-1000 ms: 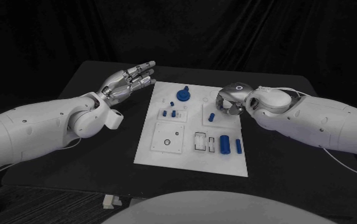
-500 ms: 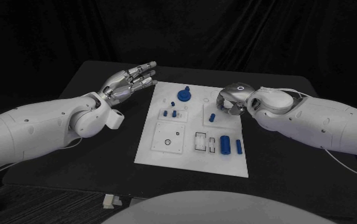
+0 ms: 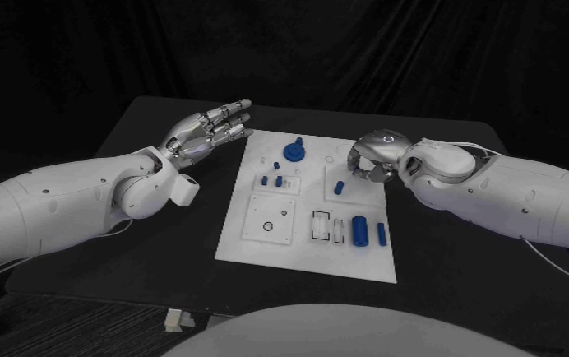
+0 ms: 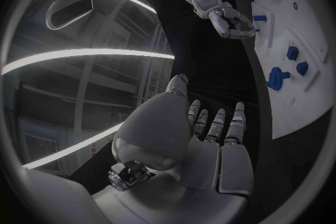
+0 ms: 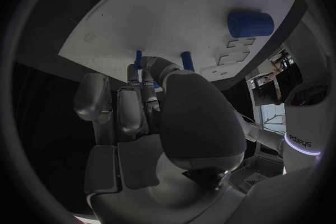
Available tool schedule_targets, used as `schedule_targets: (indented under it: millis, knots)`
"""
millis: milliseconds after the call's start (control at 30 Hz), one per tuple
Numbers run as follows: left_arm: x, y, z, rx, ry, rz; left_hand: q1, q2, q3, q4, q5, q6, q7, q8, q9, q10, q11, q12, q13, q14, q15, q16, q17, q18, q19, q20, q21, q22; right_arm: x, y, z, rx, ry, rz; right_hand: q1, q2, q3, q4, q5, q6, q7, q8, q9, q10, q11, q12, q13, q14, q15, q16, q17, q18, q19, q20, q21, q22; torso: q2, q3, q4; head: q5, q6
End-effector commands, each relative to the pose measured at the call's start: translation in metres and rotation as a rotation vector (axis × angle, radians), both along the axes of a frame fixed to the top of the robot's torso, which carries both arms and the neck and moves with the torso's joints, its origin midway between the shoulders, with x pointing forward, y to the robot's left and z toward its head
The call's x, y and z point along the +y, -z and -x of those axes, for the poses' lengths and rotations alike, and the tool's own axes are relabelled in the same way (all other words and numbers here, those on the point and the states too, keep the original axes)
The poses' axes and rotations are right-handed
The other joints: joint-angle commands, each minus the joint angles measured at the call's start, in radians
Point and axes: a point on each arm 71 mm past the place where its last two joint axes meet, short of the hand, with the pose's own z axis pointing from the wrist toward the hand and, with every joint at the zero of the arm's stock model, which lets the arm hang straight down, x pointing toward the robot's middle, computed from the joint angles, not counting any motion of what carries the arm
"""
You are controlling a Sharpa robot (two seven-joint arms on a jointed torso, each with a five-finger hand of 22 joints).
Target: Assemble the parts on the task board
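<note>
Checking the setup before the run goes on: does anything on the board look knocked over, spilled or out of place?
Nothing stands out. The task board lies flat on the table, the blue parts stand or lie on it, including two cylinders near its right edge. The left hand hovers open beside it; the right hand is over its right side.

One word can be read: "Sharpa", in dark letters running sideways on a white robot casing (image 5: 302, 140) above a glowing violet band; nothing else is legible.

Left hand (image 3: 209, 132) raised, fingers straight and apart, holding nothing, right hand (image 3: 373, 158) palm down, fingers curled
</note>
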Motion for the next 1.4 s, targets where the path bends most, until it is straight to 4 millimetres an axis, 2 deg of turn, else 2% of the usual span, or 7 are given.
schedule_targets:
  millis: [33,400,733,867,1067,1267,1400]
  knots:
    - [-0.001,-0.006,0.001,-0.059,0.013,0.065,0.011,-0.001,-0.001,-0.006,0.005,0.001,0.005,0.007,0.002,0.000,0.008,0.002,0.001,0.008,0.001,0.005,0.001,0.008,0.006,0.001,0.003,0.000,0.001,-0.015,-0.001,-0.064,-0.009,-0.044,0.008,0.000,0.003,-0.007,-0.001,0.008,0.007,0.004,0.003,0.019,-0.006,0.004,0.006,0.003,0.008,-0.001,0.002,-0.007,0.001,0.010,0.006,0.147,0.000,-0.0002,0.0006,0.001,0.000]
    - [-0.002,-0.004,0.000,-0.052,0.017,0.062,0.015,0.000,0.002,-0.009,0.008,-0.001,0.005,0.006,0.001,0.000,0.011,0.002,0.001,0.013,0.005,0.009,0.002,0.007,0.010,0.002,0.004,0.000,0.014,-0.056,0.013,-0.131,-0.061,-0.114,0.007,-0.001,0.003,-0.008,-0.001,0.013,0.008,0.005,0.005,0.027,-0.006,0.004,0.007,0.003,0.009,0.000,0.004,-0.007,0.002,0.012,0.009,0.147,-0.001,-0.0007,0.0001,0.007,0.000]
    - [-0.002,-0.002,0.001,-0.045,0.017,0.059,0.017,0.001,0.004,-0.011,0.009,-0.002,0.006,0.006,0.001,0.000,0.013,0.002,0.001,0.015,0.007,0.011,0.002,0.007,0.012,0.002,0.005,0.001,0.048,-0.068,0.042,-0.102,-0.160,-0.160,0.006,-0.001,0.003,-0.009,-0.001,0.014,0.008,0.004,0.006,0.033,-0.006,0.005,0.008,0.005,0.009,0.003,0.010,-0.007,0.003,0.013,0.015,0.148,-0.002,-0.0014,0.0001,0.024,0.000]
    - [-0.002,-0.002,0.001,-0.042,0.018,0.059,0.017,0.002,0.005,-0.012,0.009,-0.002,0.006,0.006,0.001,0.000,0.013,0.002,0.001,0.015,0.007,0.011,0.002,0.006,0.013,0.003,0.005,0.002,0.063,-0.066,0.050,-0.073,-0.196,-0.158,0.006,-0.002,0.004,-0.010,-0.001,0.012,0.008,0.001,0.005,0.036,-0.007,0.004,0.008,0.007,0.009,0.006,0.013,-0.008,0.005,0.013,0.019,0.149,-0.003,-0.0007,-0.0002,0.019,0.000]
    - [-0.004,-0.001,0.001,-0.039,0.022,0.060,0.018,0.002,0.006,-0.013,0.010,-0.003,0.006,0.006,0.001,0.000,0.014,0.002,0.001,0.016,0.008,0.012,0.002,0.006,0.013,0.003,0.005,0.001,0.080,-0.052,0.056,-0.020,-0.221,-0.140,0.006,-0.002,0.005,-0.011,-0.001,0.008,0.009,-0.003,0.004,0.037,-0.007,0.003,0.008,0.008,0.009,0.006,0.012,-0.007,0.005,0.014,0.019,0.149,0.000,0.0004,0.0015,0.018,0.000]
    - [-0.004,0.000,0.001,-0.037,0.023,0.060,0.019,0.002,0.006,-0.014,0.010,-0.003,0.006,0.006,0.001,0.000,0.015,0.001,0.001,0.016,0.009,0.012,0.002,0.006,0.014,0.003,0.005,0.001,0.096,-0.034,0.060,0.027,-0.238,-0.128,0.007,-0.003,0.007,-0.013,0.000,0.004,0.010,-0.007,0.003,0.036,-0.006,0.001,0.008,0.008,0.009,0.006,0.013,-0.007,0.004,0.014,0.018,0.148,0.001,-0.0010,0.0005,0.026,0.000]
    - [-0.005,0.000,0.001,-0.036,0.025,0.061,0.019,0.003,0.007,-0.014,0.010,-0.004,0.006,0.006,0.001,0.000,0.015,0.001,0.001,0.016,0.010,0.012,0.002,0.005,0.015,0.003,0.006,0.002,0.108,-0.024,0.064,0.050,-0.252,-0.129,0.008,-0.003,0.008,-0.014,0.001,0.000,0.011,-0.011,0.002,0.034,-0.005,-0.002,0.007,0.008,0.010,0.006,0.013,-0.006,0.002,0.015,0.014,0.147,0.000,-0.0015,0.0016,0.024,0.000]
